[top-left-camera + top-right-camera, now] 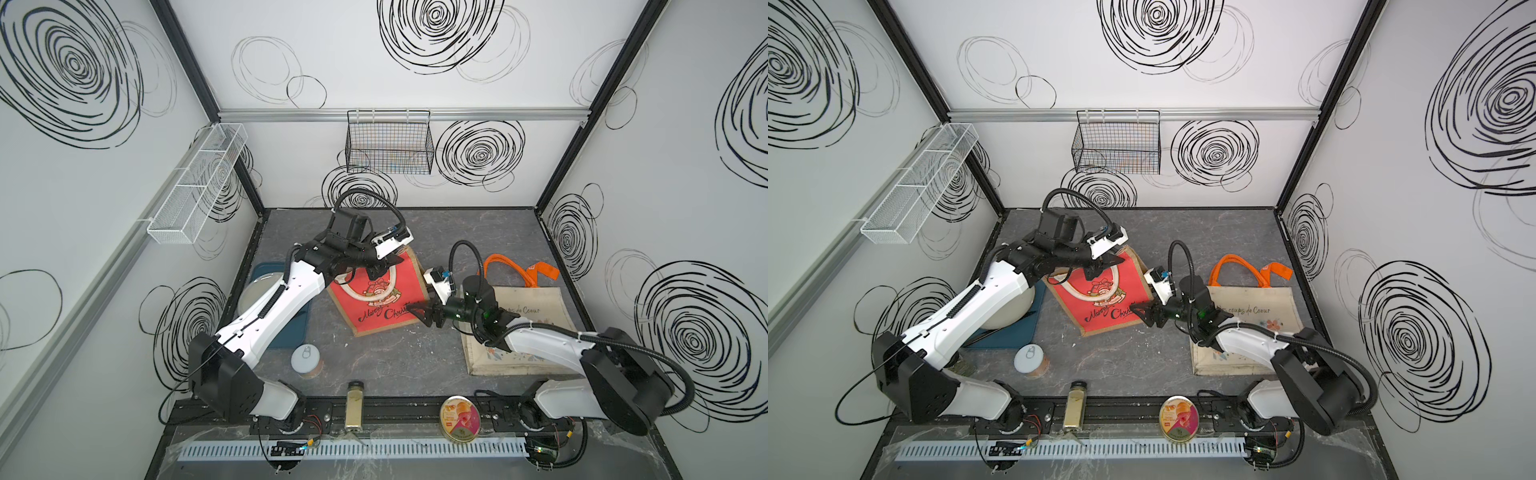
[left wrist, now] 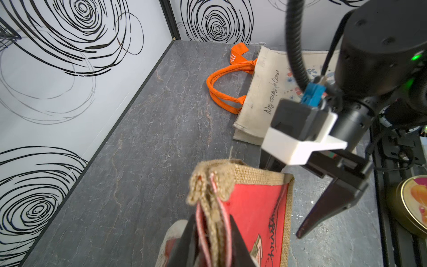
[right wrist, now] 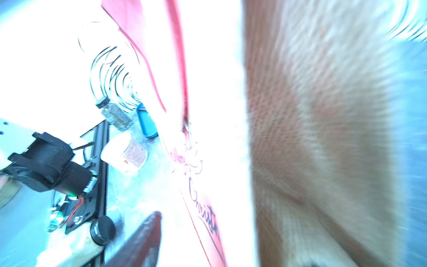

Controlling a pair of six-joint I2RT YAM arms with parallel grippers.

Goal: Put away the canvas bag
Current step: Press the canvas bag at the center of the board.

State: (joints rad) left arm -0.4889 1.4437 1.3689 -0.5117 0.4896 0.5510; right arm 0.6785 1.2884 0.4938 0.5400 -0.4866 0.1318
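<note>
Pinching top hem of red bag (image 1: pixel 384 309) w/ L claw (image 2: pixel 211 222), holding it upright. Hovering w/ R claw (image 1: pixel 417 316) just beside bag's side edge, jaws spread wide.

The right wrist view was overexposed and blurred, the red bag (image 3: pixel 208 222) washed out there. The right arm (image 1: pixel 540 336) covered part of the beige bag (image 1: pixel 540 300); the left arm (image 1: pixel 286 299) hid most of the plate (image 1: pixel 255 286)

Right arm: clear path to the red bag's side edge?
Probably yes. The right gripper is open right at the red bag's side edge, with nothing between them. The left gripper pinches the top edge, away from there.
</note>
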